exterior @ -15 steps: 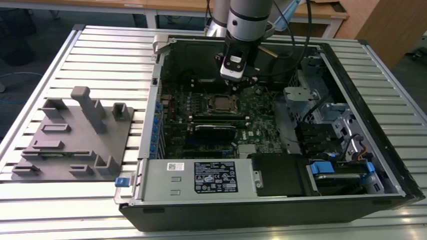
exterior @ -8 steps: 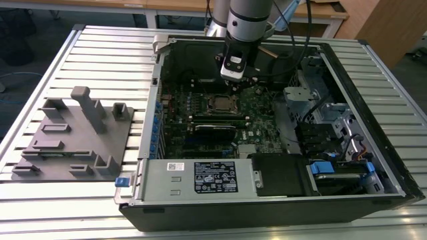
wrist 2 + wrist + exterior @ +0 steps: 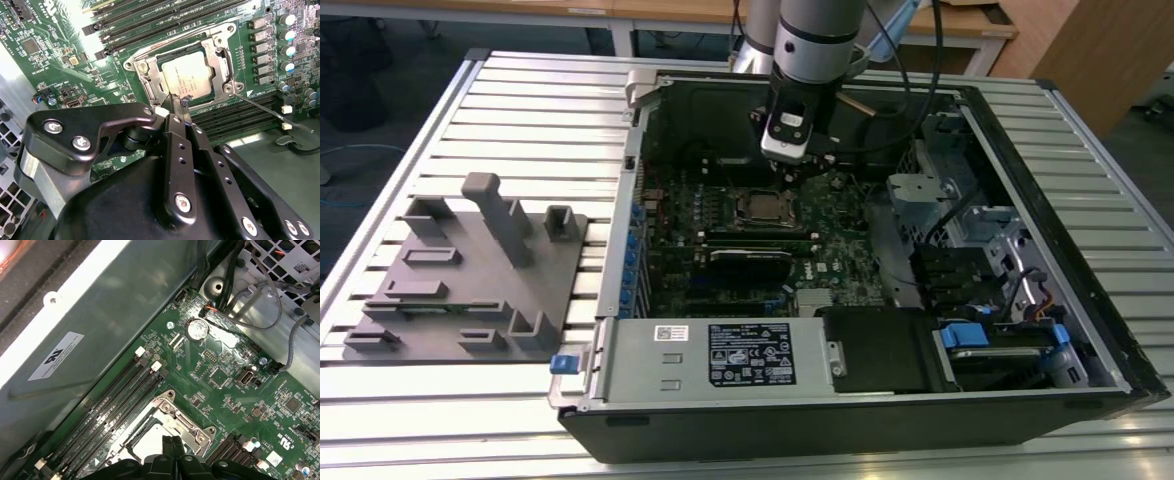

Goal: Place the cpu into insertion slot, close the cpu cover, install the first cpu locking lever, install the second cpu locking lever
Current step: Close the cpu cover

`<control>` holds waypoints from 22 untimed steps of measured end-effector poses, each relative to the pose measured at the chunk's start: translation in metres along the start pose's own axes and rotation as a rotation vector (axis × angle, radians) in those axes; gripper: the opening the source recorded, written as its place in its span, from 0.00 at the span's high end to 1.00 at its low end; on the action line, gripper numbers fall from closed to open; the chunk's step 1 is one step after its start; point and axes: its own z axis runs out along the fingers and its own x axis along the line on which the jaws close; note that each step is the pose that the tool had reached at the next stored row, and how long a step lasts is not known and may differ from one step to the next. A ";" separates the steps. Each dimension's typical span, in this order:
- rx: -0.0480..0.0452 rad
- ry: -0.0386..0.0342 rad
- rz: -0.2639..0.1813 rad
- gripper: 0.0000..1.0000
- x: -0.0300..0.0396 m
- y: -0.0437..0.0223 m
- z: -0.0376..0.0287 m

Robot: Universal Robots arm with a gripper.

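The cpu point(image 3: 189, 75) lies flat in the insertion slot point(image 3: 758, 207), its dull metal top showing through the window of the cpu cover point(image 3: 220, 57). The silvery cover lies down over the chip; its frame point(image 3: 176, 416) also appears in the first wrist view. A thin locking lever rod point(image 3: 260, 106) reaches out from one socket corner across the board. My gripper point(image 3: 180, 106) hangs just above the socket's edge, its black fingers point(image 3: 168, 446) pressed together with nothing between them. In the exterior view the gripper point(image 3: 789, 165) hovers over the board just behind the socket.
Long black memory slots point(image 3: 150, 15) flank the socket. The case wall point(image 3: 100, 315) rises close by, with cables point(image 3: 260, 315) and a coin battery point(image 3: 196, 329) near it. A drive cage point(image 3: 921, 195), a power supply point(image 3: 720, 355) and a grey fixture point(image 3: 467, 270) are nearby.
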 end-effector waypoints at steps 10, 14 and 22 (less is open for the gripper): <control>0.0032 0.0006 -0.162 0.90 0.0000 0.0000 0.0007; 0.0047 0.0009 -0.235 0.90 0.0000 0.0000 0.0011; 0.0077 0.0015 -0.381 0.90 0.0000 0.0000 0.0020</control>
